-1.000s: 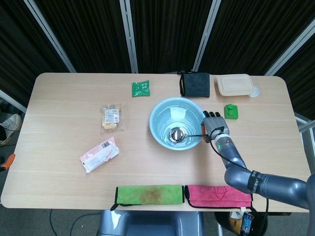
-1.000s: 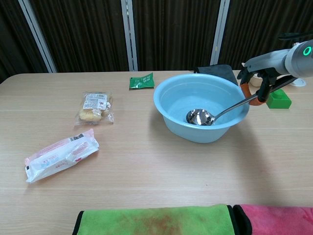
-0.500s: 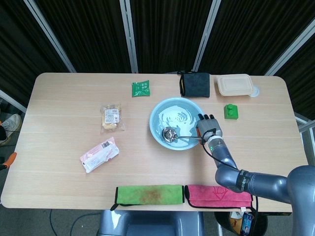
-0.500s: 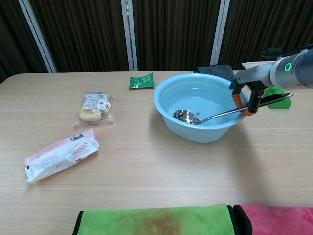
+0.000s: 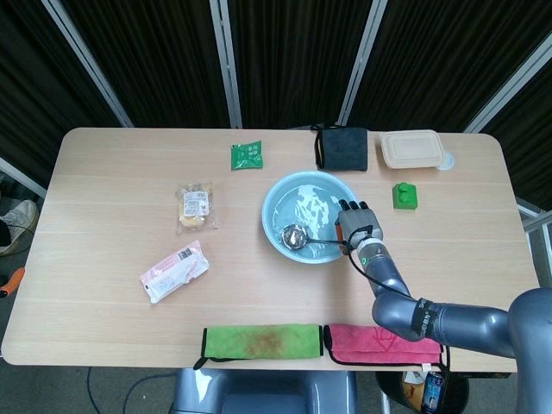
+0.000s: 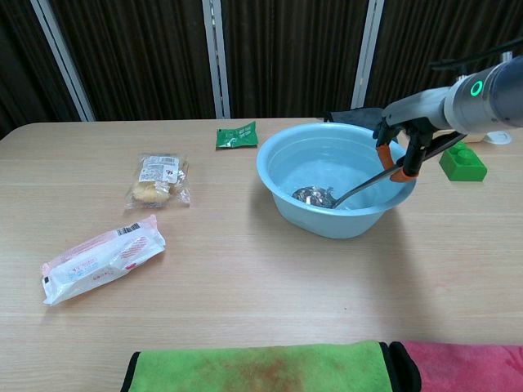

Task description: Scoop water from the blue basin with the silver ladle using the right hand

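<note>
The blue basin stands right of the table's middle with rippling water in it. My right hand is over the basin's right rim and grips the handle of the silver ladle. The handle slants down to the left, and the ladle's bowl sits low in the basin's front left part, in the water. My left hand just shows at the head view's left edge.
A green brick sits right of the basin. Behind it are a dark cloth, a tan lidded box and a green packet. Two snack packs lie left; green and pink towels line the front edge.
My right hand has shifted left, over the basin's rim. The ladle's bowl slid from the basin's middle toward its front left and dipped into the water, which now ripples.
</note>
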You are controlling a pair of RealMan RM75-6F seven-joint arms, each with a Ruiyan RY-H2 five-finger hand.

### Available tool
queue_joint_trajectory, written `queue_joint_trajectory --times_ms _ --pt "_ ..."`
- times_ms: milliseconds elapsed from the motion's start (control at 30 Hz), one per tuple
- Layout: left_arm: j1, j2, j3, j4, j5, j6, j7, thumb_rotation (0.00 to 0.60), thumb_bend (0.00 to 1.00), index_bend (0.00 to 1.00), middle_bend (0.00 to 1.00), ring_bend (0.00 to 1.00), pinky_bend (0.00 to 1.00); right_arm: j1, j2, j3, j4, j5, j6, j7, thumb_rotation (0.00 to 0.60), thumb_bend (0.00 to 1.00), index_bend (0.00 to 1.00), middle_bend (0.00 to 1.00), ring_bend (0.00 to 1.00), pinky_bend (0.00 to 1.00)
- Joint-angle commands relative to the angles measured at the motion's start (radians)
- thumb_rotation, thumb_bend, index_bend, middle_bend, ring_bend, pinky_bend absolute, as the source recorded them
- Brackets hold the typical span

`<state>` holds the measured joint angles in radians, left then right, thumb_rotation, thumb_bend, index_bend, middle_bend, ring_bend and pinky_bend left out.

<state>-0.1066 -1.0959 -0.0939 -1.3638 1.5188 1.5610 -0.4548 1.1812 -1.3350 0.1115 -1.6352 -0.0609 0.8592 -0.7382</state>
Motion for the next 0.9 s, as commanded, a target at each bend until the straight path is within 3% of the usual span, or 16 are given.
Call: queue_joint_trajectory --times_ms 33,333,600,900 --pt "0.000 -0.001 0.003 -0.003 0.006 0.002 0.005 0.600 0.29 0.00 0.00 0.00 0.00 0.018 0.063 0.032 -0.072 0.026 0.014 0.008 0.600 0.43 0.69 0.00 0.00 0.00" --pt "0.003 -0.001 0.011 -0.012 0.024 0.014 0.018 0.600 0.29 0.00 0.00 0.00 0.00 0.040 0.198 0.069 -0.213 0.079 0.041 0.024 0.600 0.43 0.69 0.00 0.00 0.00" --pt "0.000 -0.005 0.013 -0.016 0.025 0.011 0.037 0.600 0.29 0.00 0.00 0.00 0.00 0.042 0.270 0.077 -0.239 0.112 0.009 0.049 0.600 0.43 0.69 0.00 0.00 0.00" --pt "-0.001 -0.009 0.014 -0.022 0.026 0.010 0.056 0.600 0.29 0.00 0.00 0.00 0.00 0.045 0.270 0.045 -0.195 0.118 -0.034 0.059 0.600 0.43 0.69 0.00 0.00 0.00"
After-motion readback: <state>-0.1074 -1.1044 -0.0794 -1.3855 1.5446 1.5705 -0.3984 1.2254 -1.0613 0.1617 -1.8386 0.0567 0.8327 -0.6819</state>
